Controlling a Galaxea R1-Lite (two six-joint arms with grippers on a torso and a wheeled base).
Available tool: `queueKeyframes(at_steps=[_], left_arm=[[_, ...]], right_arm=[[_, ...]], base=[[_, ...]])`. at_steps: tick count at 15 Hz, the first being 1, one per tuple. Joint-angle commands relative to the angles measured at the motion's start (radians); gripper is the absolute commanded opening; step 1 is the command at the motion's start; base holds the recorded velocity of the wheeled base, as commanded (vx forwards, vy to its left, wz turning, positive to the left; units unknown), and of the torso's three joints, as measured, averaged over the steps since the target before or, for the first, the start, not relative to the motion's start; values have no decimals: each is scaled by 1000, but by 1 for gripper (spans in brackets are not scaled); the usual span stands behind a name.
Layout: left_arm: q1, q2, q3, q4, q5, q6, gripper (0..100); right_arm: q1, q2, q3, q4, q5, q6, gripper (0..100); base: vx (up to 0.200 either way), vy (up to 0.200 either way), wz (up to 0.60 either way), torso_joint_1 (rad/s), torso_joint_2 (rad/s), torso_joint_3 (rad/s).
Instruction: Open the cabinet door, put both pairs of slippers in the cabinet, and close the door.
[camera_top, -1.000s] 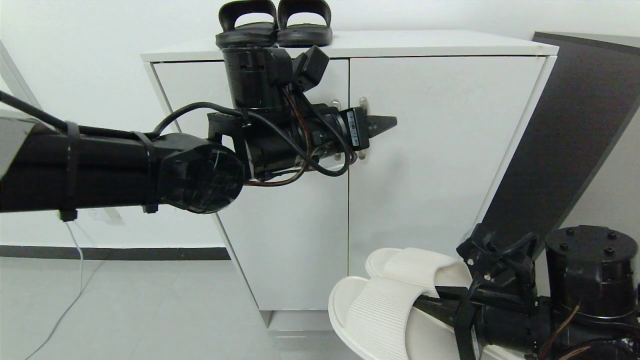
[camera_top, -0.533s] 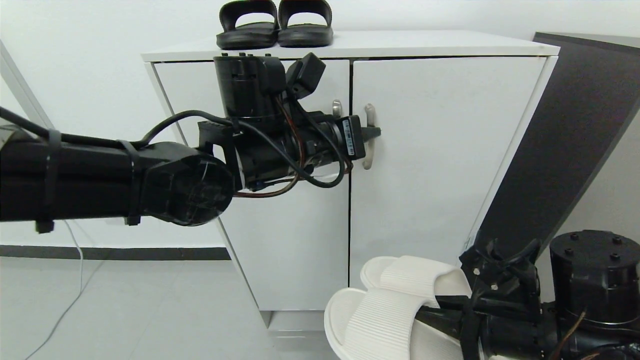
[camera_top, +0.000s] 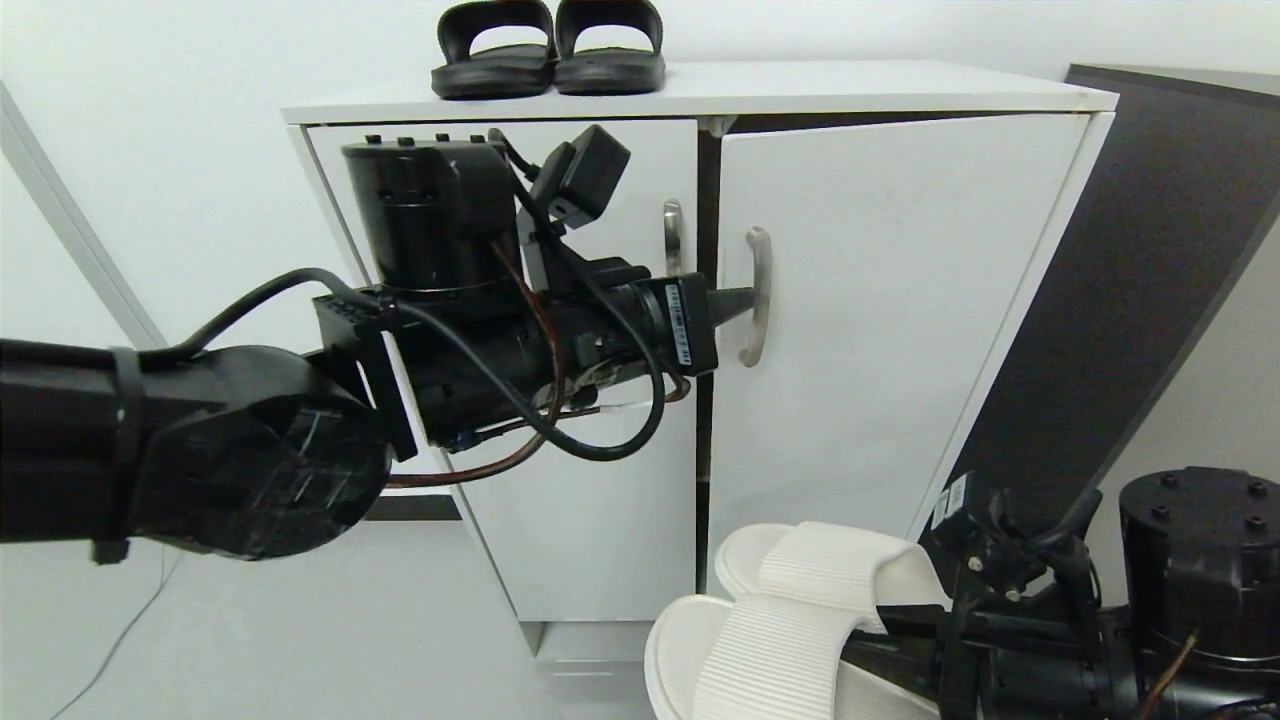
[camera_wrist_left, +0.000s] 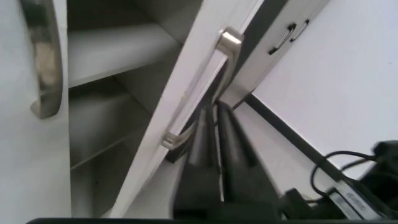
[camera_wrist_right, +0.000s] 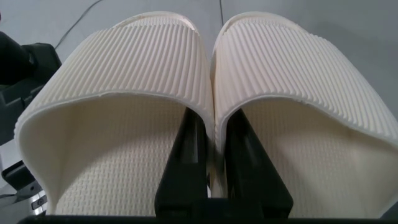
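Cabinet (camera_top: 880, 88), white with two doors, stands against a pale wall, seen from the robot's head. From the left, a black arm stretches across the left door (camera_top: 560, 520), which sits flush and carries an upright metal handle (camera_top: 673, 235). On the cabinet top above that door, a pair of black slippers (camera_top: 548, 50) lies side by side, toes towards the camera. The left claw (camera_top: 738, 300) points rightwards at the curved metal handle of the right door (camera_top: 757, 295), its tip touching the bar about halfway down. In the left wrist view its two fingers are pressed almost together, with nothing seen between them, beside the handle's lower end. The right door (camera_top: 880, 330) stands slightly ajar, a dark gap showing along its hinge-free edge and top. Through that gap the wrist view shows white shelves (camera_wrist_left: 112, 50) inside. Lower right, in front of the cabinet's base, a pair of ribbed white slippers (camera_top: 800, 610) is held off the floor. The right claw (camera_wrist_right: 214, 158) is clamped on their touching inner walls, one finger inside each slipper.
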Motion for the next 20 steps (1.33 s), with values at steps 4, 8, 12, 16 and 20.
queueKeyframes(at_steps=[4, 8, 12, 16, 20], left_arm=[[0, -120, 108, -33, -1, -8, 0], [71, -78, 88, -59, -10, -27, 0], [121, 17, -4, -59, -25, -45, 0], [124, 98, -113, -57, -28, -68, 0], [120, 127, -169, -54, -66, -68, 0]], right_arm=[[1, -4, 5, 0, 2, -20, 0], [1, -3, 8, 0, 2, -29, 0], [1, -3, 10, 0, 2, -30, 0], [20, 0, 22, 1, 2, -30, 0], [43, 2, 37, 1, 1, -30, 0]], base=[[0, 0, 0, 0, 0, 0], [0, 0, 0, 0, 0, 0], [0, 0, 0, 0, 0, 0], [0, 0, 0, 0, 0, 0], [0, 0, 0, 0, 0, 0]])
